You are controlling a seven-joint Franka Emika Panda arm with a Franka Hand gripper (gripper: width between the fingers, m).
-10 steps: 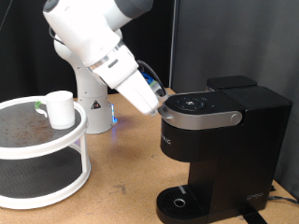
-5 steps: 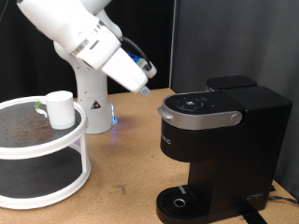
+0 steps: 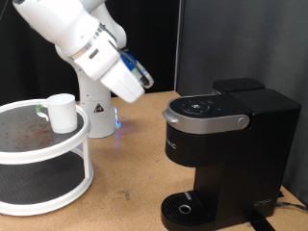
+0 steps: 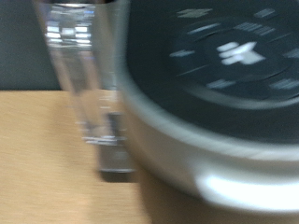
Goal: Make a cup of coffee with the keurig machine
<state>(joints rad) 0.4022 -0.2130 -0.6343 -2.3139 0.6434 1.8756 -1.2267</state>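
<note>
blurred close-up of the keurig machine (image 4: pixel 215 103)'s dark rounded lid; grey rim; wooden surface (image 4: pixel 47 159) beside it

The exterior view was evenly lit from above against a black backdrop, sharp except for the motion-blurred gripper, with soft shadows on the bench and a blue glow at the arm's base. The wrist view was heavily motion-blurred, the keurig machine (image 4: pixel 220 103) smeared, with pale glare along its grey rim.

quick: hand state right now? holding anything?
Hand: raised, apart from the keurig, at the exterior view's left of its lid. Open or closed cannot be told; nothing visibly held. Cup sits on the white rack.
</note>
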